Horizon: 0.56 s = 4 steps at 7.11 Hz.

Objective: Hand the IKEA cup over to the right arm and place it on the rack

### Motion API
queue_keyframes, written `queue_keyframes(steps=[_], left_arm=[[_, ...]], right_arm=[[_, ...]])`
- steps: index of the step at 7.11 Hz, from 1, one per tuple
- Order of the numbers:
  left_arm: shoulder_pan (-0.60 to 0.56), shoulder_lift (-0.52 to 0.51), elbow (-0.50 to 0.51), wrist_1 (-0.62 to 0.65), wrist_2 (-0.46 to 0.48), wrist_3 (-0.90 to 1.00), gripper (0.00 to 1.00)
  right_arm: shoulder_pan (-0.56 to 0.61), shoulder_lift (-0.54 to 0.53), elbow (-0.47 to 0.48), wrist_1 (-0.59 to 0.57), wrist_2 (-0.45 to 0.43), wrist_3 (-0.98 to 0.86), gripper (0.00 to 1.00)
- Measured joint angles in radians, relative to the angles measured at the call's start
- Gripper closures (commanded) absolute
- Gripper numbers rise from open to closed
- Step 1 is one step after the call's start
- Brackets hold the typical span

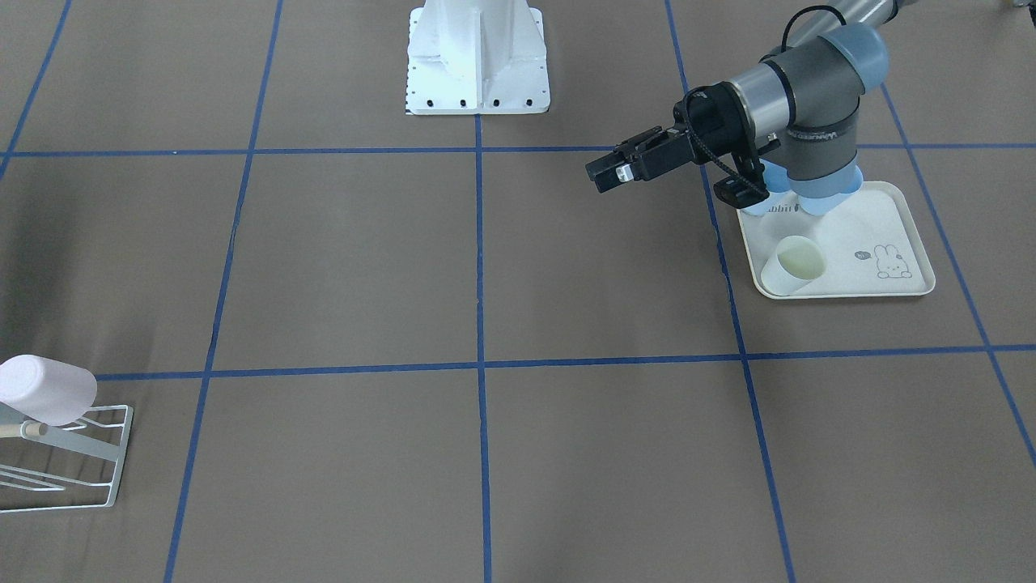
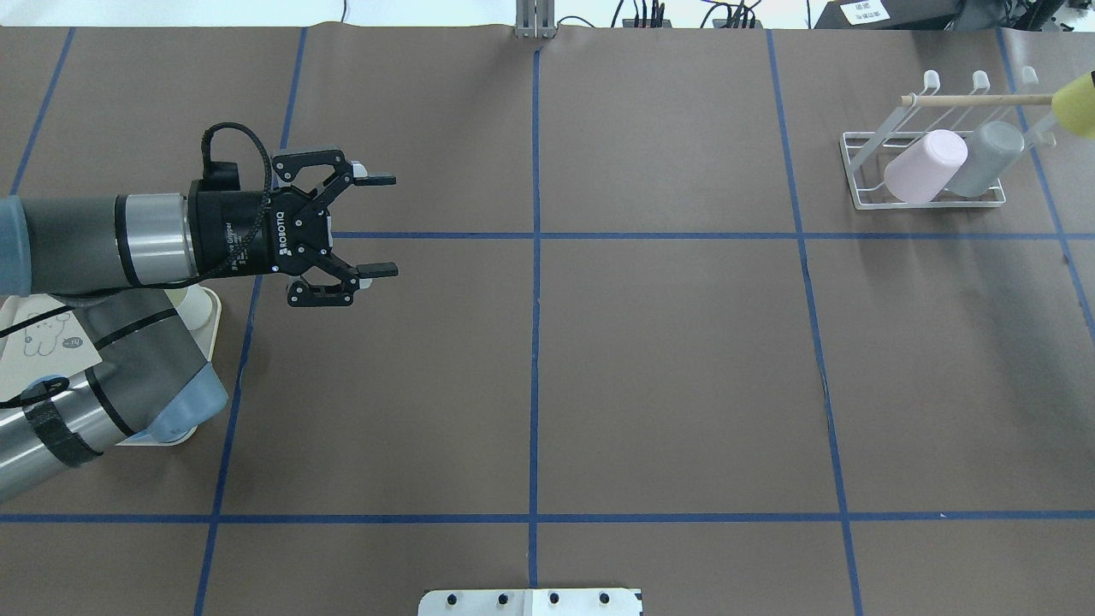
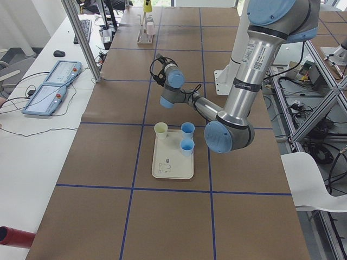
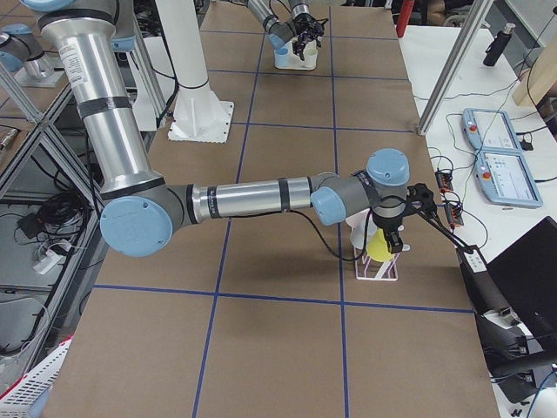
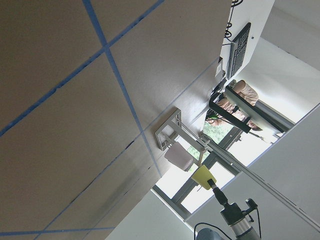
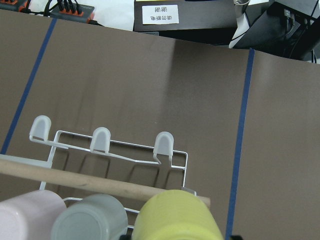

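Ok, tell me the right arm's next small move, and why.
Probably lower the yellow cup into the rack's free slot beside the grey cup. The right gripper holds it at the dowel's end; the pink cup and grey cup fill the other slots.

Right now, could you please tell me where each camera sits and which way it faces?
Front-facing: across the table, facing the robot's base; left gripper near the tray.
Overhead: behind the robot, looking forward; left gripper open.
Exterior left: table's left end; left arm near.
Exterior right: table's right end; right arm near, holding the yellow cup at the rack.
Left wrist: looks across the table at the rack.
Right wrist: looks down on the rack.
Shared: overhead and right wrist show the pink cup.
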Motion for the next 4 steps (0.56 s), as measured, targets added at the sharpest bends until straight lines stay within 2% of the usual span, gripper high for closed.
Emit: queue_keyframes(steps=[4], left_arm=[[0.002,0.000,0.009,0.001,0.000,0.000,0.00]], right_arm=[[-0.005,-0.004,-0.001,-0.001,0.038,0.010,0.67]])
